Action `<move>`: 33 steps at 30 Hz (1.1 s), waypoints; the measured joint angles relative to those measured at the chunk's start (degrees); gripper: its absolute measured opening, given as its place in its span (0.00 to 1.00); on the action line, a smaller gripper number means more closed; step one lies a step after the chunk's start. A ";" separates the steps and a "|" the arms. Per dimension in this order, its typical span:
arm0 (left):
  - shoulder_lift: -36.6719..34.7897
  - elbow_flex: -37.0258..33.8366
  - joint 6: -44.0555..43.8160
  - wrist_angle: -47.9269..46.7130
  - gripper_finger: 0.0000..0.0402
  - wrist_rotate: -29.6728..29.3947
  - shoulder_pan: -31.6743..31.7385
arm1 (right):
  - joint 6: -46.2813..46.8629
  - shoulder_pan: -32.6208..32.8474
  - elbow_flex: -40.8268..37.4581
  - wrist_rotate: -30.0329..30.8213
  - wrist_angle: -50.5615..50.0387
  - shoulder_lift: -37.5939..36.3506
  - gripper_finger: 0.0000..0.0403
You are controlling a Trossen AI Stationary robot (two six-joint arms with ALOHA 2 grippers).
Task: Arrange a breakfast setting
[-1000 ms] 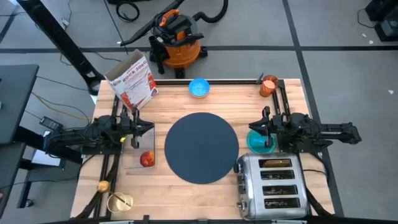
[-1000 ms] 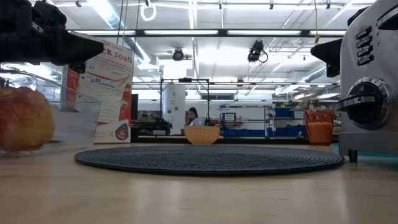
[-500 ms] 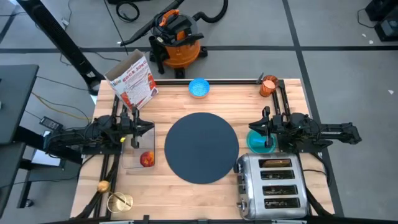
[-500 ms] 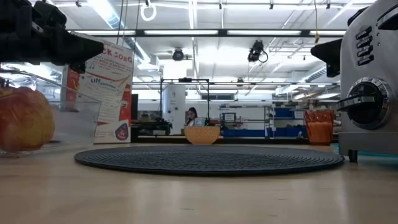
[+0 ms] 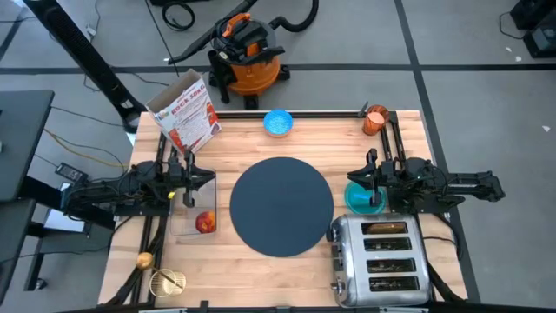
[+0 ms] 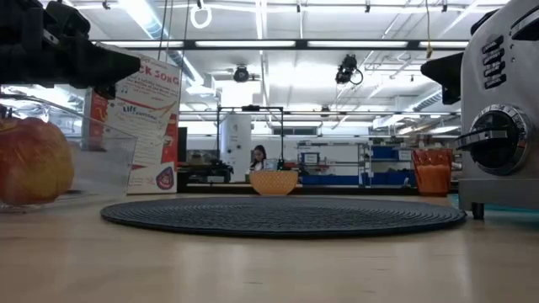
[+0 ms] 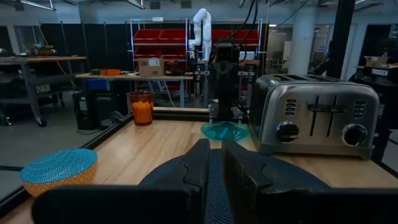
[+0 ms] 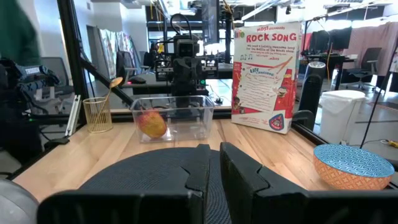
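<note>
No change in the last second: both end effectors, left (image 5: 189, 185) and right (image 5: 372, 181), stay slightly open and empty beside the bare dark slate-blue round mat (image 5: 281, 206), red apple (image 5: 205, 223) untouched in its clear box.

Mat (image 5: 281, 205) top clear; toaster (image 5: 379, 256) blocks right-front corner, cereal box (image 5: 186, 114) stands back-left.

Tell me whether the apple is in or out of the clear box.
In. The apple sits inside the clear box, its walls around it in the right wrist view; from above it lies within the box's outline, left of the mat.
</note>
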 joint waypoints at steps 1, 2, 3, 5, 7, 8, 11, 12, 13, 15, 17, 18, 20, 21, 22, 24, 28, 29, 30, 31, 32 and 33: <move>0.00 0.00 0.00 0.00 0.13 0.00 0.00 | 0.01 0.01 0.00 0.01 0.00 0.00 0.11; 0.00 0.00 0.01 0.00 0.13 0.00 0.00 | 0.01 0.00 0.00 0.01 -0.01 0.00 0.11; 0.00 0.00 0.00 0.00 0.13 0.00 0.00 | 0.01 0.01 0.00 0.01 0.00 0.00 0.11; 0.00 0.00 0.01 0.00 0.13 0.00 0.00 | 0.01 0.00 0.00 0.01 0.00 0.00 0.11; 0.00 0.00 0.00 0.00 0.13 0.00 0.00 | 0.01 0.00 0.00 0.01 -0.01 0.00 0.11; 0.00 0.00 0.01 0.00 0.13 0.00 0.00 | 0.01 0.00 0.00 0.01 -0.01 0.00 0.11; 0.00 0.00 0.00 0.00 0.13 0.00 0.00 | 0.01 0.01 0.00 0.00 -0.01 0.00 0.11; 0.00 0.00 0.00 -0.01 0.13 0.00 0.00 | 0.01 0.00 0.00 0.01 0.00 0.00 0.11; 0.00 0.00 0.00 0.00 0.13 0.00 0.00 | 0.01 0.00 0.00 -0.01 -0.01 0.00 0.11; 0.00 0.00 0.00 0.00 0.13 0.00 0.00 | 0.01 0.02 0.00 0.01 -0.01 0.00 0.11; 0.00 0.00 -0.28 0.00 0.13 0.02 0.00 | 0.01 0.01 0.00 0.00 0.00 0.00 0.11; 0.00 0.00 -0.93 0.02 0.13 0.02 0.00 | 0.01 0.00 0.00 0.01 0.00 0.01 0.11; 0.00 0.00 -3.26 1.07 0.13 0.02 0.00 | 0.00 0.00 0.00 0.01 -0.01 0.02 0.11; -0.02 0.00 -5.55 2.00 0.13 0.07 -0.02 | 0.00 0.00 0.00 0.00 -0.01 0.00 0.11; -0.02 0.00 -8.75 2.53 0.13 0.09 -0.02 | 0.01 0.00 0.00 0.01 -0.01 0.02 0.11; 0.02 0.00 -15.26 4.76 0.13 0.14 -0.02 | 0.01 0.00 0.00 0.01 -0.01 0.02 0.11; 0.05 0.00 -23.24 8.16 0.13 -0.43 -0.02 | 0.01 0.02 0.00 -0.01 -0.03 0.02 0.11; 0.07 0.00 -22.43 8.15 0.13 -0.77 0.00 | 0.01 0.01 0.00 0.00 -0.01 0.02 0.11; 0.04 0.00 -22.23 8.22 0.13 -0.94 0.00 | 0.00 0.02 0.00 -0.01 -0.01 0.02 0.11; 0.04 0.00 -22.28 8.34 0.13 -1.08 0.00 | -0.01 0.02 0.00 -0.01 0.00 0.00 0.11; 0.04 0.00 -22.47 8.38 0.13 -1.30 -0.03 | 0.00 0.01 0.00 -0.01 -0.02 0.01 0.11; 0.08 0.00 -22.34 8.52 0.13 -1.38 -0.15 | 0.01 0.02 0.00 -0.01 -0.03 0.02 0.11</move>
